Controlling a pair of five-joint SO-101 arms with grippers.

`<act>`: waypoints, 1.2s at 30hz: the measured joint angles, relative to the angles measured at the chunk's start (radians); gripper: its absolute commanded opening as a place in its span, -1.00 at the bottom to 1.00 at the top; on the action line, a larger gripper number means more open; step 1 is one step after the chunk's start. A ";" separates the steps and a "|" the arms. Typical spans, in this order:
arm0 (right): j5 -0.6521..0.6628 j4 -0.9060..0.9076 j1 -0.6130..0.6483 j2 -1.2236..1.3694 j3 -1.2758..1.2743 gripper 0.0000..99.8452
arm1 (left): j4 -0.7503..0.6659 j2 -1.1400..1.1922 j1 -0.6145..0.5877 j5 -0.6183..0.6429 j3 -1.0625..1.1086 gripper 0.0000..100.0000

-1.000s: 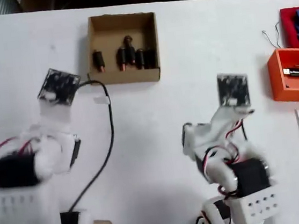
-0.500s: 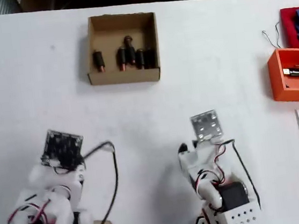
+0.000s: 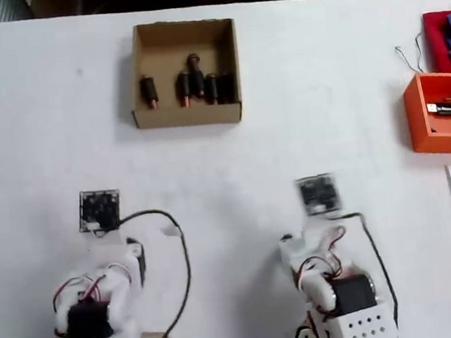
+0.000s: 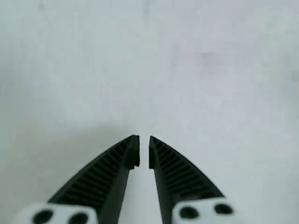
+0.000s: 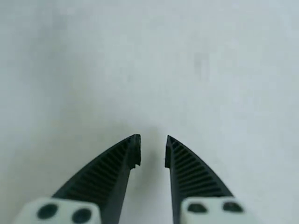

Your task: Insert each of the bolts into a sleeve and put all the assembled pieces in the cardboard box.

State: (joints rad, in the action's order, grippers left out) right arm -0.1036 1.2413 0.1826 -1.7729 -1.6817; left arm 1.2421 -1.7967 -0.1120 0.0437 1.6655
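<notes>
left tool (image 4: 144, 151) almost closed, right tool (image 5: 153, 151) slightly parted (both empty); assembled pieces (image 3: 191, 83) lie in the cardboard box (image 3: 191, 116).

Robotics lab bench: white table (image 3: 343, 58), orange bin (image 3: 420, 126), trailing black cable (image 3: 178, 256).

- The counter (image 3: 320, 68) is plain white.
- The cardboard box (image 3: 182, 34) is brown.
- The assembled pieces (image 3: 196, 84) inside it are black, some with copper-coloured ends.
- The left tool (image 4: 143, 151) and the right tool (image 5: 153, 151) are black with a ribbed pattern, on white bases.
- One arm (image 3: 92, 323) and the other arm (image 3: 341, 290) are white with black motors and red wires.
- The bin (image 3: 420, 122) is orange.
- The cloth (image 3: 438, 34) is red, with blue beside it.
</notes>
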 measured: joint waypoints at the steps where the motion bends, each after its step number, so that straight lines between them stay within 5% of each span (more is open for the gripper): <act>1: -0.021 0.000 -0.038 0.000 0.000 -0.84 | 0.000 -0.002 0.002 -0.006 0.000 -0.86; 11: 0.120 0.009 -0.114 0.000 0.000 -0.84 | 0.037 -0.002 0.035 -0.126 0.008 -0.87; 36: 0.121 0.009 -0.114 0.000 0.000 -0.84 | 0.038 -0.002 0.035 -0.129 0.008 -0.87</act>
State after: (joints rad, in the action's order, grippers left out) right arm 0.0176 1.2505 0.0690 -1.7729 -1.6817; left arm 1.2804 -1.7983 -0.0767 -0.0852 1.6732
